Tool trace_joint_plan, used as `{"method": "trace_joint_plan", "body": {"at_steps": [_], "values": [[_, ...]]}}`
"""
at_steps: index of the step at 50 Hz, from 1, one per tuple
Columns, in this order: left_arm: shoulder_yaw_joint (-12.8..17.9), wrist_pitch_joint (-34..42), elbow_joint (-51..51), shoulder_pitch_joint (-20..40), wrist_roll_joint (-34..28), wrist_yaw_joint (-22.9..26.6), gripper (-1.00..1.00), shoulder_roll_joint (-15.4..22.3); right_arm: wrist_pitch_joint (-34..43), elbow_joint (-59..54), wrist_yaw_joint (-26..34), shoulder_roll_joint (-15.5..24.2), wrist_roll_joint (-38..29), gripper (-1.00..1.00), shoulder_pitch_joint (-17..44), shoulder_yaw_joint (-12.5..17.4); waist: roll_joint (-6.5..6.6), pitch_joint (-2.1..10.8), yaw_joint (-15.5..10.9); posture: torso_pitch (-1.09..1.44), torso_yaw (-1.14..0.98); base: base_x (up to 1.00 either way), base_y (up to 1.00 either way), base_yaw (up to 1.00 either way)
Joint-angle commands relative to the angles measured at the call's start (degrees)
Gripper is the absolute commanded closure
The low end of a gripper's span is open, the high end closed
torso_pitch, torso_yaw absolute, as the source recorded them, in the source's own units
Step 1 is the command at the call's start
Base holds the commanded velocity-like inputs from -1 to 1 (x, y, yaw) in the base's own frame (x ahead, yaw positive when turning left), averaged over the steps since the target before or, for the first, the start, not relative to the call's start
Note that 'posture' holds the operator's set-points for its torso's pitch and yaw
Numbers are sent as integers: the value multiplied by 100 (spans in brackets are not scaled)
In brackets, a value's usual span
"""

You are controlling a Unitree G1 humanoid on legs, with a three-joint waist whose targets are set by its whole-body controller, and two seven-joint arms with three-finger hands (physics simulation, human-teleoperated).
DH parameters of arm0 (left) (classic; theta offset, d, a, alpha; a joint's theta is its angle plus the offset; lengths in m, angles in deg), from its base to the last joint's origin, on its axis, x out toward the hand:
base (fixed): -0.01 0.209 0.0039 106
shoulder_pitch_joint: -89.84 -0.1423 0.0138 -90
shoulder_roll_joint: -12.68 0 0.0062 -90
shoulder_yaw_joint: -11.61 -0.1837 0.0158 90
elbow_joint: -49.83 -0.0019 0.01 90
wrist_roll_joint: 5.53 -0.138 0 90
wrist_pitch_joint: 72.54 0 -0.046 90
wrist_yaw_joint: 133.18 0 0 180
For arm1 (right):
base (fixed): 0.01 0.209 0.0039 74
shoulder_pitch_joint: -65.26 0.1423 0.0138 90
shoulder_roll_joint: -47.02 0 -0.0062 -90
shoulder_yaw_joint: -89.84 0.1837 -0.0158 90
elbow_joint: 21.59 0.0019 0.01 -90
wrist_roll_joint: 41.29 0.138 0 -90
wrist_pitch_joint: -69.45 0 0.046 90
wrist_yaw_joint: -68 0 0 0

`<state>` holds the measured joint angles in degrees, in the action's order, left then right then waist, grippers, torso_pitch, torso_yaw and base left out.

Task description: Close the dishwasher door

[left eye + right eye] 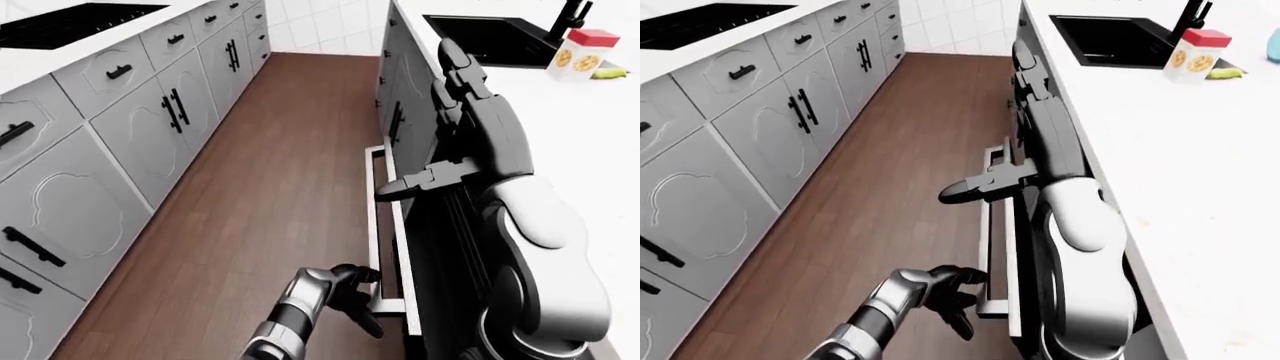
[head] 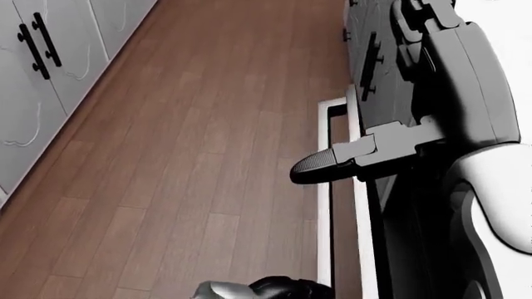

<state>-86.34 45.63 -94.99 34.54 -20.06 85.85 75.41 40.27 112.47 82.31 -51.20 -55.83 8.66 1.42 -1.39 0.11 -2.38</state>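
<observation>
Our door (image 1: 392,225) stood nearly upright against the cabinets at 3 o'clock in the left-eye view, a narrow gap left to shut — its long axis ran from 6 toward 12 along the floor (image 1: 270,165). Our left robot hand (image 1: 350,289) sat low at 6 o'clock, fingers spread wide, holding nothing, touching or just beside the door's near bottom corner. The door lay to its right, so we judged the push should go toward 3 o'clock. Our right arm (image 1: 500,172) reached across the door's top; we could not tell how its robot hand stood. Nothing blocked the swing. On the worktop (image 1: 1140,127) a sink (image 1: 1105,37) and carton (image 1: 1185,49) stood side by side.
</observation>
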Motion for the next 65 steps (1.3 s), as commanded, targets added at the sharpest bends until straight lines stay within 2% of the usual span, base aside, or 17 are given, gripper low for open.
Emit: {"method": "trace_joint_plan", "body": {"at_steps": [1,6,18,26,33,36,42,59,62,63,65], "values": [[-181,85,263,-10,237,566,-100,-346,-152,103,-33,33,-17,-100,139,36,-50,100,51,0,0,0,0,0],[-319,220,502,-121,60,539,-100,-479,-161,107,-37,35,-7,-100,119,37,-82,100,52,0,0,0,0,0],[-358,-37,-159,118,-248,378,-100,-844,-151,124,-21,34,-27,-100,112,15,-138,106,26,0,0,0,0,0],[-273,-231,-535,453,-341,187,-100,-1127,-122,181,12,49,-38,-100,80,39,-188,101,17,0,0,0,0,0],[-73,-544,-1254,913,-331,-59,-100,-1310,-138,235,12,70,-11,-100,1,81,-222,95,10,0,0,0,0,0],[-3,-493,-1357,1078,-349,-249,-100,-1415,-139,254,8,73,-1,-100,-14,79,-230,94,16,0,0,0,0,0],[138,-755,-1629,1260,-357,-956,-100,-1577,-125,347,3,90,22,-100,-94,128,-247,85,26,0,0,0,0,0],[71,-241,-1812,1219,-663,-1453,-100,-2105,-51,450,7,121,52,-100,-99,131,-294,85,62,0,0,0,0,0],[244,-217,-1820,1421,-497,-1902,-100,-2230,137,652,59,190,46,-100,-106,178,-312,94,54,0,0,0,0,0],[253,-225,-1864,1425,-505,-2341,-100,-2312,147,710,69,199,56,-100,-153,221,-315,91,47,0,0,0,0,0],[260,-38,-1908,1466,-484,-2441,-100,-2348,127,705,50,199,77,-100,-173,234,-322,83,48,0,0,0,0,0]]}}
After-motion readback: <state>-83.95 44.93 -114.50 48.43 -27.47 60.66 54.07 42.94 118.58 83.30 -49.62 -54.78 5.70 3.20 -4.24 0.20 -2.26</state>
